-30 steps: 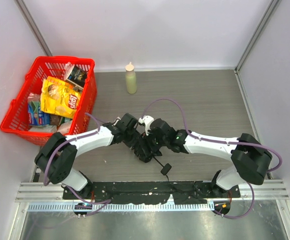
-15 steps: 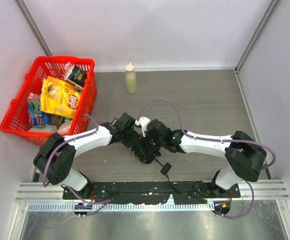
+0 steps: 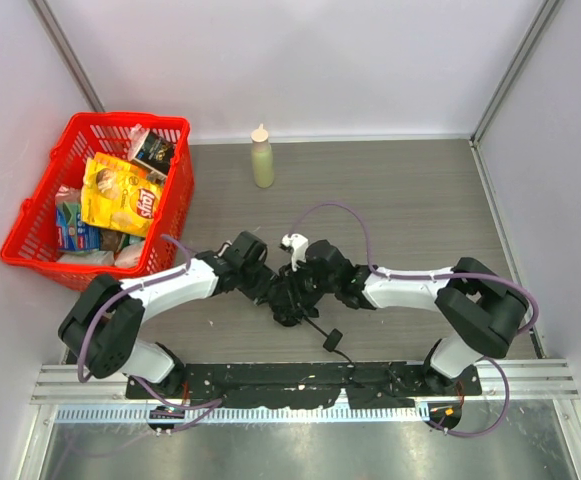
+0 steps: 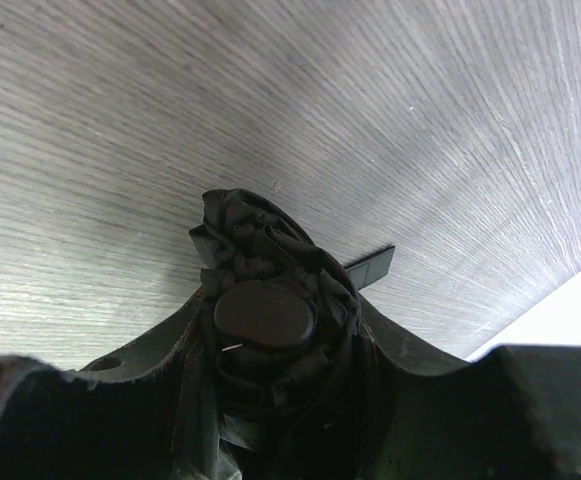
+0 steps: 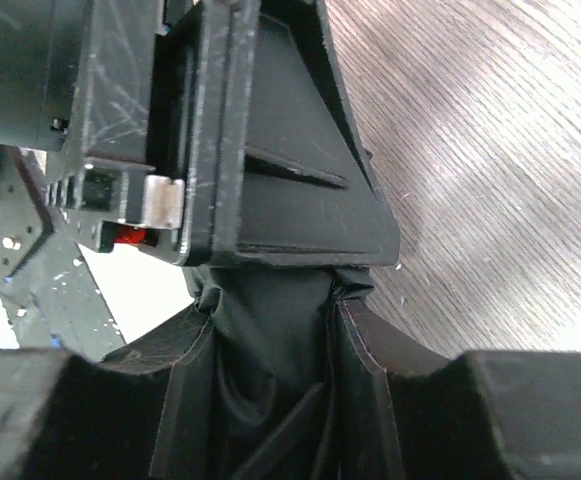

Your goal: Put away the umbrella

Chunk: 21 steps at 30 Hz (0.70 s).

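The black fabric umbrella (image 3: pixel 292 300) is held low over the wooden table at front centre, between both grippers. Its thin shaft runs to the small black handle (image 3: pixel 332 337) near the front edge. My left gripper (image 3: pixel 273 290) is shut on the folded fabric; in the left wrist view the umbrella's round end cap (image 4: pixel 263 315) and crumpled fabric sit between the jaws. My right gripper (image 3: pixel 307 288) is shut on the fabric from the other side; in the right wrist view the black fabric (image 5: pixel 270 340) fills the gap between the jaws, and the left gripper's body (image 5: pixel 250 150) is just beyond.
A red basket (image 3: pixel 30 215) full of snack packets stands at the left. A pale squeeze bottle (image 3: pixel 261 158) stands upright at the back centre. White walls enclose the table. A black rail (image 3: pixel 300 382) runs along the front edge.
My right gripper has closed on the umbrella, while my left gripper still holds it. The handle has stayed near the front edge.
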Motion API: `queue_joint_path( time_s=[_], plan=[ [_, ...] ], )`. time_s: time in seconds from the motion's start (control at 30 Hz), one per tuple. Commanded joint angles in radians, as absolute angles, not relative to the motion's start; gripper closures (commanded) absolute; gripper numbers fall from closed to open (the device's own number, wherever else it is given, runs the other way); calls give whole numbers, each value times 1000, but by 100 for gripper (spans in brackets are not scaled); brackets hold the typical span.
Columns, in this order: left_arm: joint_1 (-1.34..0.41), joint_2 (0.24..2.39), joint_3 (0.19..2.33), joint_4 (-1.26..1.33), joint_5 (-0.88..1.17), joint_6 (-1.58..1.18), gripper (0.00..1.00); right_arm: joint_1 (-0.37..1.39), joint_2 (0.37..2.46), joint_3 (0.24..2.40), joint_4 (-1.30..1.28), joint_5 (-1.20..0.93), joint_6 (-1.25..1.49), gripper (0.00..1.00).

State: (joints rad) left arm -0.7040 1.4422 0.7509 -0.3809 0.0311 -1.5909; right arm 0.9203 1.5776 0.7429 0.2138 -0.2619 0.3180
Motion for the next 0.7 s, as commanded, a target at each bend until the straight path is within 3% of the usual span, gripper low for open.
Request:
queue_joint_path(
  time_s=[0.0,0.13,0.17,0.33,0.4,0.43,0.5,0.53,0.67],
  plan=[
    [-724,1399,766,-221,72,-1508,100,859,1534,698,429,-380,451,99],
    [-723,1413,749,-190,35,-1464,99,801,1519,658,520,-468,521,99],
    [-723,1416,750,-177,31,-1442,94,790,1520,655,537,-492,556,99],
    [-724,1365,733,-166,-52,-1393,48,753,1525,650,604,-543,632,99],
    [-724,1345,719,-170,-69,-1393,41,739,1528,637,662,-564,675,99],
    [-724,1339,713,-166,-74,-1394,46,735,1532,637,679,-565,681,99],
    [-723,1341,686,-115,-66,-1407,88,739,1537,650,631,-561,655,99],
    [-723,1347,678,-114,-63,-1425,98,741,1539,670,606,-549,617,99],
    [-715,1416,701,-100,-29,-1433,100,752,1528,686,488,-508,522,99]
  ],
)
